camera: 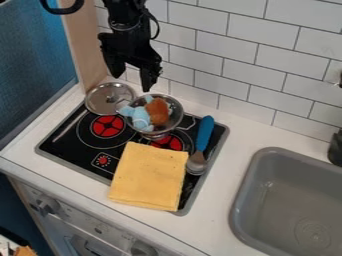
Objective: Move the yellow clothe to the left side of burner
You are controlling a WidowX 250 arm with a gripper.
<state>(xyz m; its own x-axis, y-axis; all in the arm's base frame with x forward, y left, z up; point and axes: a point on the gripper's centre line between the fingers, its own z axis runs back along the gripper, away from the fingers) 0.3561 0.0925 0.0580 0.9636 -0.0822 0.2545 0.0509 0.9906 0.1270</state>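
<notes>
My gripper (131,82) hangs open at the upper left, above the back edge of the stove, with nothing between its fingers. The yellow cloth (149,176) lies flat over the front right part of the black stovetop (73,148), its lower corner reaching the front rim. Two red burners show: the left burner (107,126) is uncovered, and the right burner (167,143) is partly hidden by the cloth and a metal pot.
The metal pot (175,116) holds a light blue toy and a brown one. A metal lid (109,98) rests at the stove's back left. Right of the cloth lies a blue-handled spoon (203,136). A grey sink (294,200) is at the right, a tiled wall (250,65) behind.
</notes>
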